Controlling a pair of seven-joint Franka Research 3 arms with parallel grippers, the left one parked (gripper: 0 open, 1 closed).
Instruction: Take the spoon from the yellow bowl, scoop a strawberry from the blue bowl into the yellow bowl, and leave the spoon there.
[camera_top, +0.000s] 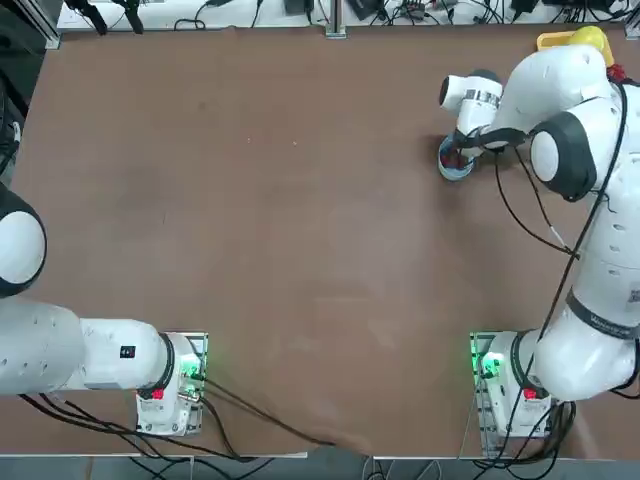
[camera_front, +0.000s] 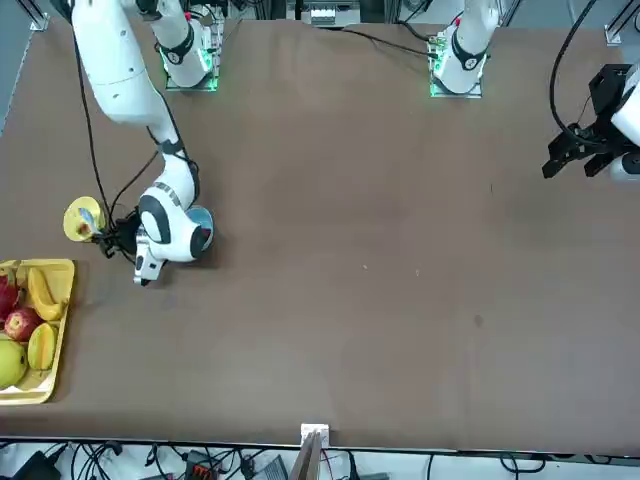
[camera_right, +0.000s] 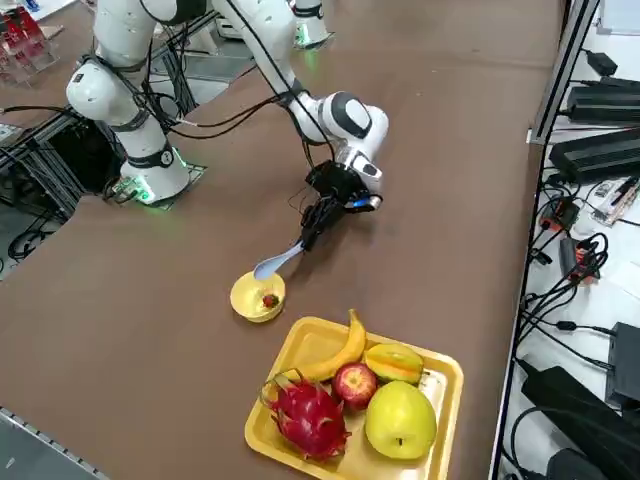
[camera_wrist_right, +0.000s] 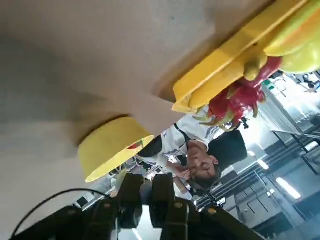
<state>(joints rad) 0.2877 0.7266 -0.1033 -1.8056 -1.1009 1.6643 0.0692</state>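
Observation:
My right gripper (camera_right: 313, 235) is shut on the handle of the pale spoon (camera_right: 272, 264). The spoon's bowl end hangs just over the rim of the small yellow bowl (camera_right: 250, 300). A red strawberry (camera_right: 270, 299) lies inside that bowl. In the front view the spoon (camera_front: 88, 217) sits over the yellow bowl (camera_front: 72, 222), and the gripper (camera_front: 112, 236) is beside it. The blue bowl (camera_front: 201, 222) stands right behind my wrist, mostly hidden; the top view shows part of the blue bowl (camera_top: 455, 166). In the wrist view the yellow bowl (camera_wrist_right: 110, 150) is close in front of my fingers (camera_wrist_right: 131, 199).
A rectangular yellow tray (camera_right: 435, 372) with a banana, apple, dragon fruit (camera_right: 308, 415) and other fruit stands just beyond the yellow bowl, near the table's corner. My arm (camera_top: 570, 110) arches over both bowls. A person appears beyond the table in the wrist view.

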